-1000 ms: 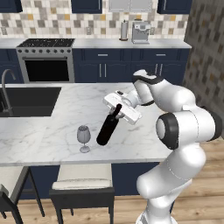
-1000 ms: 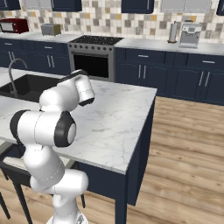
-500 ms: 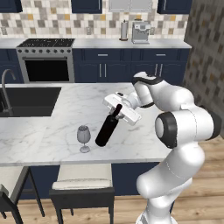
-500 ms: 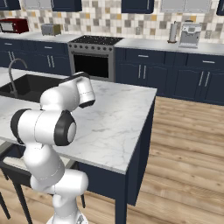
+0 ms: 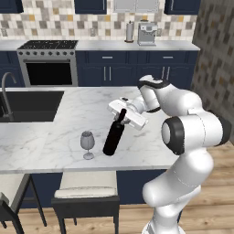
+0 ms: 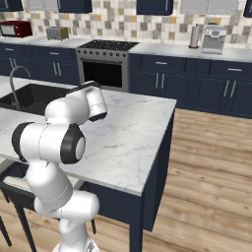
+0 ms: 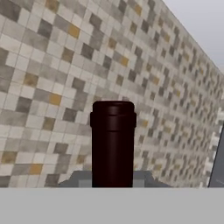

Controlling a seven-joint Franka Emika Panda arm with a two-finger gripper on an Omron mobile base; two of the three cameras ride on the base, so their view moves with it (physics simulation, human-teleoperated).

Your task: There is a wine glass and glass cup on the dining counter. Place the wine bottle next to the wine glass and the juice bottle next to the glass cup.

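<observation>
Wine bottle [image 5: 114, 136]: tilted, base just right of the glass [image 5: 87, 142] on the counter [image 5: 55, 146], neck clamped by gripper [image 5: 122, 116], apparently for placement.

The bench [image 5: 55, 141] is a long white top with grey veins on a dark blue base. A small clear wine glass [image 5: 87, 145] stands on it near the front edge. Just beside the glass, a tall black wine bottle [image 5: 114, 135] stands with its bottom on the bench, leaning a little. A black sink [image 5: 29, 105] sits in the bench's left part.
</observation>
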